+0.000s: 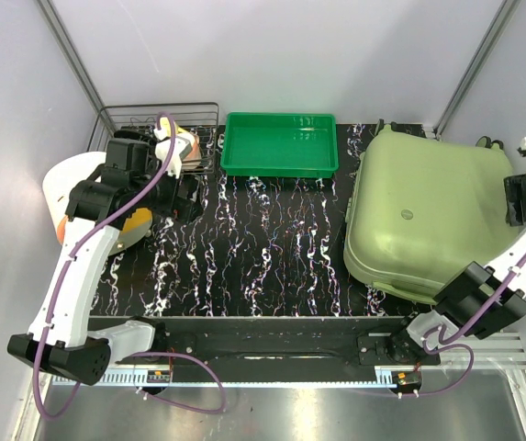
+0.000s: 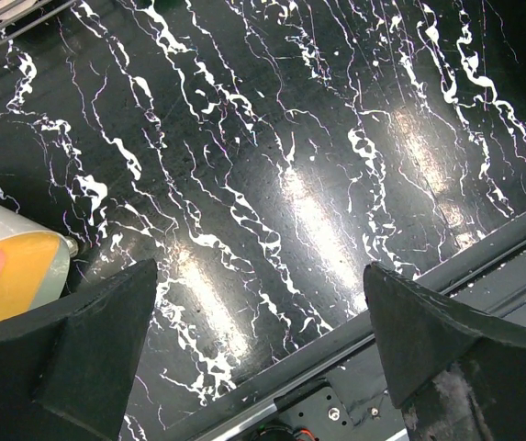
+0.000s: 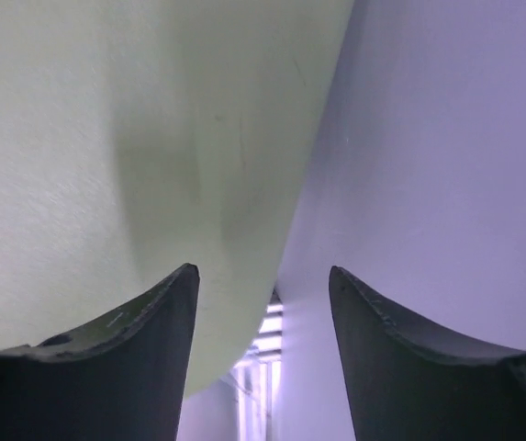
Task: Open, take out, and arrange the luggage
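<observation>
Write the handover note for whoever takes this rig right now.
Suitcase: closed, lying flat on the right side of the tabletop.
Left gripper: open, empty, over bare tabletop on the left.
Right gripper: open, at the suitcase's right edge next to the wall, gripping nothing.
Done: nothing that shows.
Left: open the suitcase, take out what is inside, arrange it.

Pale olive luggage (image 1: 419,216), closed, lying flat, far right
</observation>
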Available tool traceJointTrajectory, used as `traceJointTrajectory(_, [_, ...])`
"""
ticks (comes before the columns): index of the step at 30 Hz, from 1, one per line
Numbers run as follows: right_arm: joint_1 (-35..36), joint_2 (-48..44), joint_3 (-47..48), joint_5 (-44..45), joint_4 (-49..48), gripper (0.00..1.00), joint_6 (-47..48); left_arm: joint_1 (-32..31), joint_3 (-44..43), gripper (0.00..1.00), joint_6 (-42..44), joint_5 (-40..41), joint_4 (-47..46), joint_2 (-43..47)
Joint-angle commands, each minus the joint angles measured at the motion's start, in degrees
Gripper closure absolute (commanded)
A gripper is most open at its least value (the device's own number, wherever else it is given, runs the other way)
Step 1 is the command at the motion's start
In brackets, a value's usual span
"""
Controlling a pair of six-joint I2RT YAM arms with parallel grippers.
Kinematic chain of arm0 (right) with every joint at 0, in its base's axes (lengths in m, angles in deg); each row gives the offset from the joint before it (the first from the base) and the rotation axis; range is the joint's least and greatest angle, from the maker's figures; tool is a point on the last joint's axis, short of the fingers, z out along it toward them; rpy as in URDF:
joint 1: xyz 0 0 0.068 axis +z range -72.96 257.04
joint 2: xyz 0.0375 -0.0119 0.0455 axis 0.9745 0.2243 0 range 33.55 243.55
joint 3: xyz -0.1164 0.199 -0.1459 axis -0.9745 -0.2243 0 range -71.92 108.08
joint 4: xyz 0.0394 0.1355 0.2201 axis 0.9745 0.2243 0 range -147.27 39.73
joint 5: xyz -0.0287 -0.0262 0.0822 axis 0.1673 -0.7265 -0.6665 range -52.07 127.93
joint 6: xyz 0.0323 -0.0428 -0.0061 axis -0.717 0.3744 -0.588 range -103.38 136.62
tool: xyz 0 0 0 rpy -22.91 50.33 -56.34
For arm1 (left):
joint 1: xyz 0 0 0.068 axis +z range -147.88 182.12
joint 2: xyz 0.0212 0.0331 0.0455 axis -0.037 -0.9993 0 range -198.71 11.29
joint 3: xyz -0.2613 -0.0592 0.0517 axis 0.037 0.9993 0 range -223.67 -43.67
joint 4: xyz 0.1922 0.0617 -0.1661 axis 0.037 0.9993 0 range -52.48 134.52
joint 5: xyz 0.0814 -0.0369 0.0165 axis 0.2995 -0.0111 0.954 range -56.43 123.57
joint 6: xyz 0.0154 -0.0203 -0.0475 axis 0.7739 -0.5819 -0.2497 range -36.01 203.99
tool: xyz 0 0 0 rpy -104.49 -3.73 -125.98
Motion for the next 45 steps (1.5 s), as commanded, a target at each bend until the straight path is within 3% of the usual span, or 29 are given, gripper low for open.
traceJointTrajectory(1, [-0.68,-3.39,-3.92,9.69,-2.96,0.42,7.04,-0.32,0.32,0.01,0.79,-1.7,-3.28,0.93])
traceJointTrajectory(4, [-0.68,-3.57,-7.17,13.21,-7.61,0.66,7.58,-0.41,0.94,0.01,1.06,-1.61,-3.36,1.19])
traceJointTrajectory(7, [-0.77,-3.92,-10.95,15.32,-12.54,0.82,7.57,-0.41,1.55,0.01,1.15,-1.61,-3.8,1.63])
traceJointTrajectory(11, [-0.77,-3.93,-16.66,16.12,-17.11,0.94,8.89,-0.41,1.99,0.01,1.32,-1.96,-4.07,1.98])
traceJointTrajectory(18, [-0.77,-3.04,-23.42,12.01,-16.69,1.0,9.15,-0.33,3.92,0.01,0.53,-2.4,-5.56,2.86])
traceJointTrajectory(22, [-0.86,-5.94,-29.59,3.83,-13.79,1.0,11.09,-0.41,5.16,0.01,-1.05,-3.28,-7.23,3.56])
traceJointTrajectory(29, [-0.86,-9.11,-33.63,-15.49,1.93,0.96,17.23,-0.41,6.92,0.01,-2.02,-4.24,-9.78,4.01])
traceJointTrajectory(36, [-0.6,-11.92,-35.48,-23.16,13.8,0.9,25.23,-0.41,9.11,0.01,-2.98,-6.18,-12.5,4.27])
traceJointTrajectory(40, [-0.07,-16.39,-36.71,-25.28,17.42,0.83,28.4,-0.5,9.99,0.01,-3.16,-6.53,-13.47,3.57])
traceJointTrajectory(44, [0.64,-19.83,-35.24,-25.98,16.55,0.63,26.31,-0.41,10.61,0.01,-2.9,-8.11,-14.0,3.22])
traceJointTrajectory(45, [0.64,-19.4,-34.26,-26.07,16.28,0.63,25.34,-0.5,10.87,0.01,-2.81,-8.98,-14.35,3.3])
